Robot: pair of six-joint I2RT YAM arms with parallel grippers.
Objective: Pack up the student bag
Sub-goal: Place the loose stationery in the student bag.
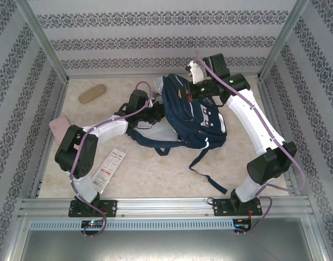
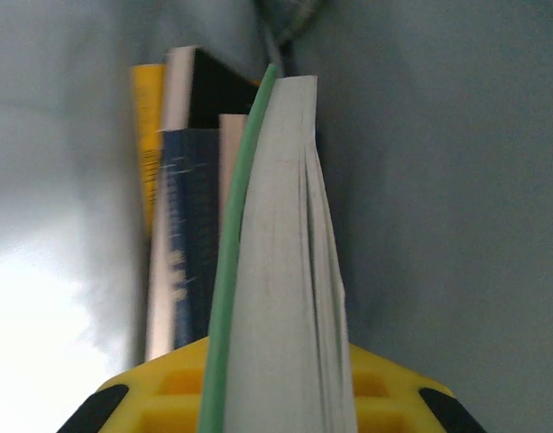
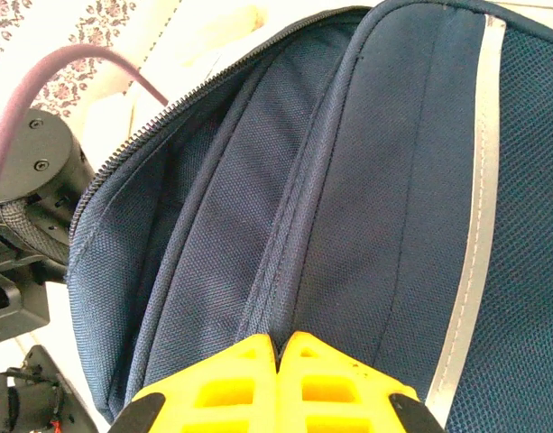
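The student bag (image 1: 194,118), navy with white stripes, lies mid-table with its opening facing left. My left gripper (image 1: 150,112) reaches into that opening. In the left wrist view it (image 2: 278,374) is shut on a green-covered notebook (image 2: 281,234), held edge-on inside the pale lining (image 2: 438,198). Other books (image 2: 181,234) stand deeper in the bag, left of the notebook. My right gripper (image 1: 202,91) is at the bag's far top edge. In its wrist view it (image 3: 281,341) is shut on a ridge of the navy fabric (image 3: 384,180) beside a reflective stripe (image 3: 474,207).
A tan oblong object (image 1: 93,93) lies at the back left, a pink item (image 1: 60,128) by the left wall, and a white packaged item (image 1: 110,165) near the left arm's base. Loose bag straps (image 1: 201,173) trail toward the front. Patterned walls close three sides.
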